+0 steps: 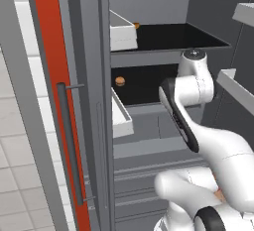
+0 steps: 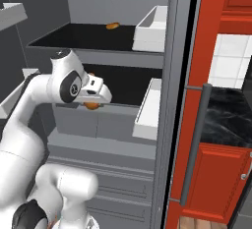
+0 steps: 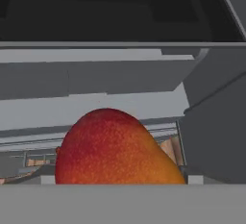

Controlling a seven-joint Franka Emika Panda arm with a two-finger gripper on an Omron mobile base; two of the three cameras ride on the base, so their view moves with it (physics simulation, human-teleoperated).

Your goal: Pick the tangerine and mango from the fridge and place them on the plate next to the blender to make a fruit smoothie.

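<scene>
Fridge [image 1: 149, 51], door open: black shelves, white door bins, grey drawers below.
Mango [image 3: 113, 148]: red-orange, clamped in end effector [image 2: 92, 104], held in front of the lower shelf edge, close up in hand view.
Tangerine [image 1: 119, 81]: on the lower black shelf, twd the left.
Small orange item [image 2: 112, 26]: on the upper shelf.

Red cabinets [image 2: 224, 184], white wall tiles [image 2: 229, 58], dark marbled counter [image 2: 231, 112], pale floor tiles [image 1: 17, 175].
</scene>
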